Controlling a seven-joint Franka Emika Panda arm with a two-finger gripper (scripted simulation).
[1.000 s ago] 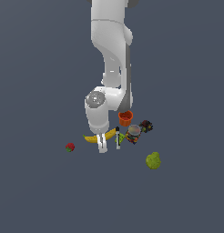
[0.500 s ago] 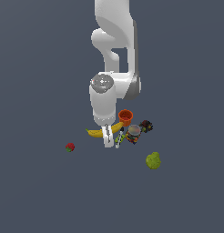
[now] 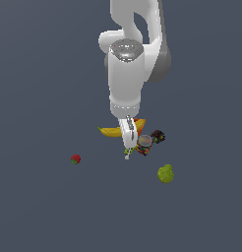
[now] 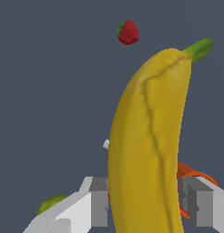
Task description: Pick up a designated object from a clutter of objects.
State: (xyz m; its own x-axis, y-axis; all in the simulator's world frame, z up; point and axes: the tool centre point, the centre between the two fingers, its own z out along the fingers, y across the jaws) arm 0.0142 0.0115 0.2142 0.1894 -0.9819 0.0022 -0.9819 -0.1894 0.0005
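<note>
You've got the gripper (image 4: 145,200) straddling the banana (image 4: 148,136): in the wrist view one grey finger (image 4: 93,202) sits on each side of the fruit and the pads look pressed to its skin, so the fingers read as clamped on the banana, though the actual contact line is hidden behind the fruit's bulk. The greenish stem tip points away from the fingers, bending away from the strawberry (image 4: 128,32), which lies well apart from the banana on the dark floor. In the exterior view the banana (image 3: 111,131) shows as a yellow crescent sticking out from behind the gripper (image 3: 129,140) toward the exterior view's left, stem end outermost; its other end shows on the right of the fingers, which hide its middle. You can't tell from either view whether the banana is touching the floor or just off it. Using the banana as reference: the orange cup (image 4: 196,175) is just beside it, peeking past its far flank in the wrist view; the grey-lidded can (image 3: 145,141) and the dark multicoloured bits (image 3: 158,136) cluster close on the exterior view's right of it; the yellow-green fruit (image 3: 166,173) sits further out on that same side, apart from the cluster. The strawberry (image 3: 75,159) is alone on the opposite side.
</note>
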